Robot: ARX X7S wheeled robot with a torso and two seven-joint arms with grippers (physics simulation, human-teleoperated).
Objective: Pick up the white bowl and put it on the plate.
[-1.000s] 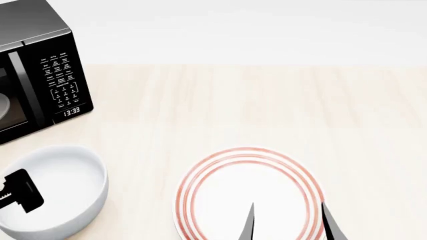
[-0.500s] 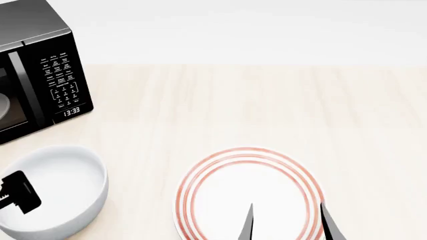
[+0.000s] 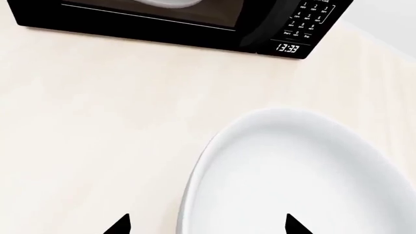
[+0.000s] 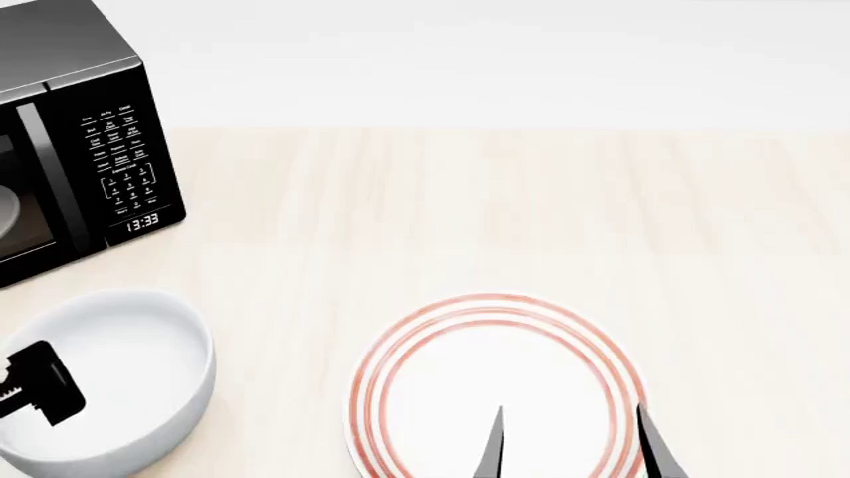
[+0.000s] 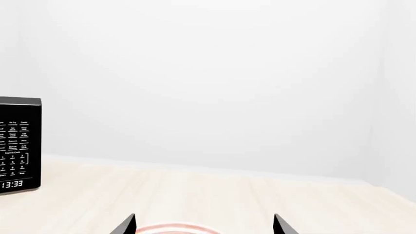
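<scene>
The white bowl stands on the table at the near left and fills the left wrist view. My left gripper hangs over the bowl's left side. It is open, with the bowl's rim between the fingertips, one outside the wall and one over the inside. The red-ringed plate lies at the near middle, empty. My right gripper is open and empty above the plate's near right part. In the right wrist view only the plate's far rim shows between the fingertips.
A black microwave stands at the far left behind the bowl, its clock reading 13:33, with a greyish dish inside. The light wooden table runs to a white wall at the back.
Almost nothing. My left gripper has shifted a few pixels over the bowl and my right fingertips have edged slightly left. Bowl and plate have not moved.
</scene>
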